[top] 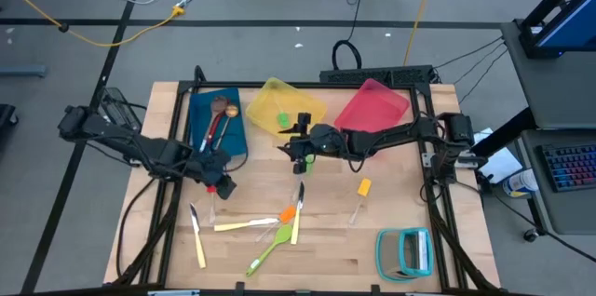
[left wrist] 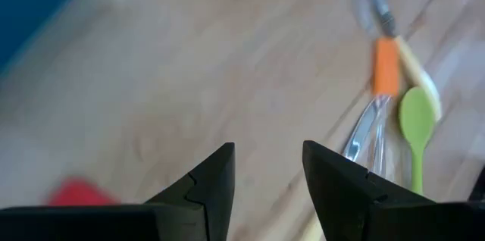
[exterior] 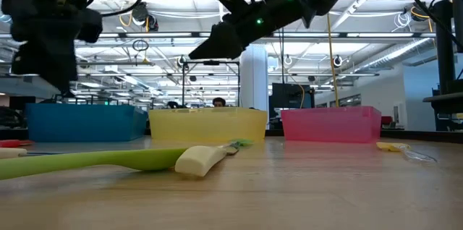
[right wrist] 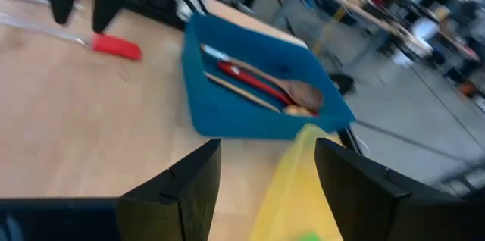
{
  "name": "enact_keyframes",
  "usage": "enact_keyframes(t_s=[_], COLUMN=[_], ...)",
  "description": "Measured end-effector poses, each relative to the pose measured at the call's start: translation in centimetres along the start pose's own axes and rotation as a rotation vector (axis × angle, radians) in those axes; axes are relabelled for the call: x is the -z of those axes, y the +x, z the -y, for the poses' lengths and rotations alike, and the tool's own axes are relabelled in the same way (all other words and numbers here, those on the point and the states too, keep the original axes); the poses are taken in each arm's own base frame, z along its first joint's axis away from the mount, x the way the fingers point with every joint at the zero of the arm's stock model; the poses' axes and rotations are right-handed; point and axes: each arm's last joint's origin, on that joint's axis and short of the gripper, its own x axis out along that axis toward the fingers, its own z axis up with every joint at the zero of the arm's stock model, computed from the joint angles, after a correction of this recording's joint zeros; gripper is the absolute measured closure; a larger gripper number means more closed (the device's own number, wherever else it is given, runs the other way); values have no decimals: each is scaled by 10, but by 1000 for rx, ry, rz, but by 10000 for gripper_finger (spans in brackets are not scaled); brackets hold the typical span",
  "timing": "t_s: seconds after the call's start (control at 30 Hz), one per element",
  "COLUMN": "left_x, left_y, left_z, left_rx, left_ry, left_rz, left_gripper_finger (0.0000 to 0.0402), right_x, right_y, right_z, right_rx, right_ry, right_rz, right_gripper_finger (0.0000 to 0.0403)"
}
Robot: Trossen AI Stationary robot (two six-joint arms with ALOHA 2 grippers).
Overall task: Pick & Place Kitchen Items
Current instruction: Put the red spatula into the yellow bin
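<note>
Both grippers are empty and spread: the right gripper just past the yellow bin, apparently unloading, the left gripper above a red spatula, not yet lined up to grab.

3 bins: blue, yellow, pink. 1 teal rack. Approx 8 utensils loose on table, 3 in blue bin.

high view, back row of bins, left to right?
blue bin → yellow bin → pink bin. The right gripper hangs open at the yellow bin's near edge.
</note>
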Motion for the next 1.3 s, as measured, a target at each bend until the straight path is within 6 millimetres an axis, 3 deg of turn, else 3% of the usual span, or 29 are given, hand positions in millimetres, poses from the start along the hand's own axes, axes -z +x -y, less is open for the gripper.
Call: enact_keyframes(t_s=[0.17,0.37,0.73,1.0,1.3], left_x=[12,26,30,30,28], left_y=[5,9,27,38,46], left_z=[-6,-18,-25,-27,-22], left_rx=[-129,-345,-587,-661,-598], left_ry=[-166,-316,-376,-370,-391], left_rz=[-76,-159,-70,-102,-96], left_gripper_finger=[243,243,243,243,243], right_x=[1,6,18,11,11], right_y=[2,3,-3,-6,-6], right_z=[10,13,-11,-21,-19], right_rx=[-90,-114,-171,-191,-183], right_ry=[10,66,131,108,99], right_rz=[77,54,16,51,60], right_gripper_finger=[200,202,202,204,206])
